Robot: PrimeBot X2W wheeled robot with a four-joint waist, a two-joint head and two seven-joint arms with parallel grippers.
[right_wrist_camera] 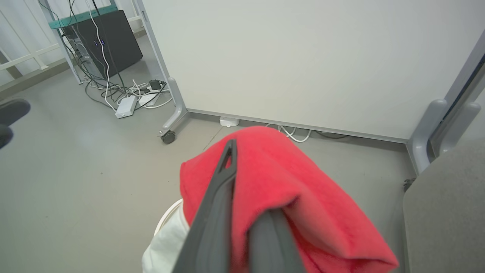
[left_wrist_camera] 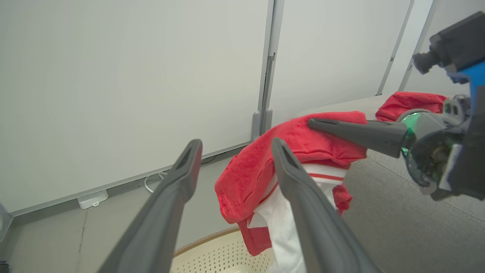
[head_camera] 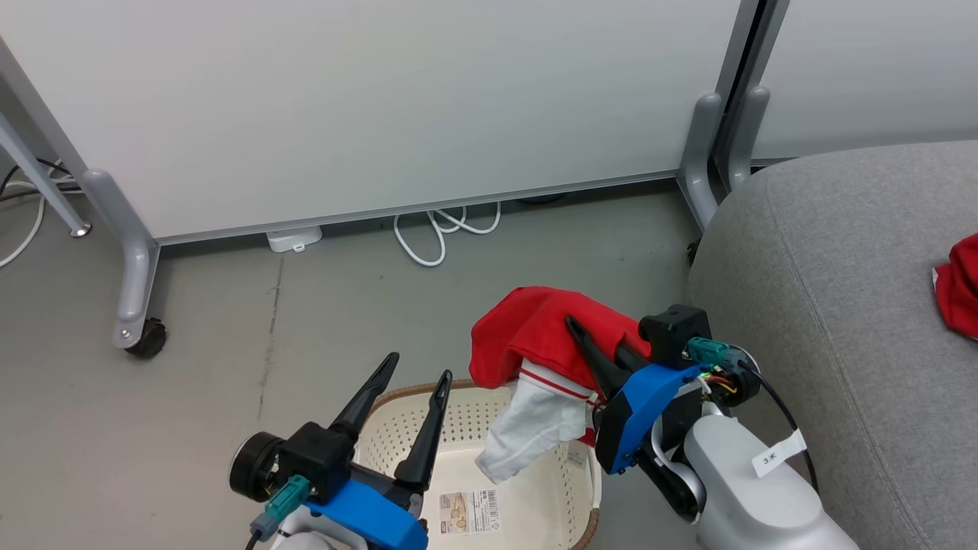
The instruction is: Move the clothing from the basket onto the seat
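**Grip.** The right gripper point(head_camera: 571, 325) is recorded as closed, its fingers pinched together on a fold of the red garment point(head_camera: 535, 328). The cloth is also draped over the fingers, so it is judged to be carried partly by the pinch and partly by hanging. In the right wrist view one finger of the right gripper point(right_wrist_camera: 229, 144) lies on top of the cloth and the other is buried beneath it.

**Position.** The garment is held in the air above the basket point(head_camera: 397, 399), towards its 1 o'clock rim. That is the side nearest the seat point(head_camera: 840, 267), which lies at 3 o'clock. The lift is judged to be for clearing the rim ahead of a swing towards the cushion. Whether the lowest white fold is free of the basket cannot be told.

**Left gripper.** The left gripper point(head_camera: 419, 365) is seen with its fingers spread wide and nothing between them. It is parked over the basket's 9 o'clock side, well apart from the cloth and probably out of the way.

**Look of the garment.** It is bright red, soft and bunched into a rounded heap. A white panel with thin red stripes hangs limp from the underside.

**Other.**
- A second red garment point(head_camera: 959, 286) is noted on the seat at the far 3 o'clock edge.
- A label sticker point(head_camera: 467, 512) is exposed on the basket floor.
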